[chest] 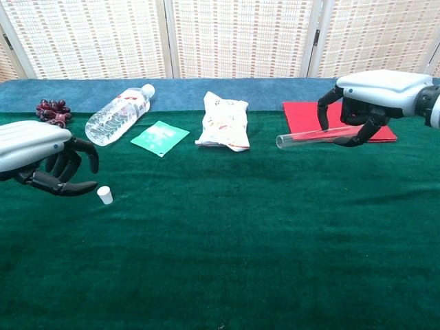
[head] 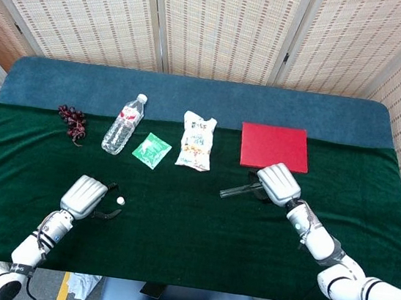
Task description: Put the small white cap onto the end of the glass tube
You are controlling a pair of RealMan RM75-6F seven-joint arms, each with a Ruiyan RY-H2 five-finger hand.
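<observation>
The small white cap [head: 120, 201] [chest: 104, 195] stands on the green cloth, just to the right of my left hand's fingertips and apart from them. My left hand [head: 85, 198] [chest: 41, 158] hovers low with its fingers curved and spread, holding nothing. My right hand [head: 279, 184] [chest: 371, 100] grips one end of the clear glass tube [head: 236, 192] [chest: 302, 139]. The tube lies roughly level, its open free end pointing left toward the table's middle. The held end is hidden inside the fingers.
Along the back lie a bunch of dark grapes [head: 72, 121], a water bottle [head: 123, 125] on its side, a green packet [head: 150, 150], a white snack bag [head: 196, 141] and a red mat [head: 275, 146] beside the right hand. A blue cloth strip [head: 192, 97] runs behind them.
</observation>
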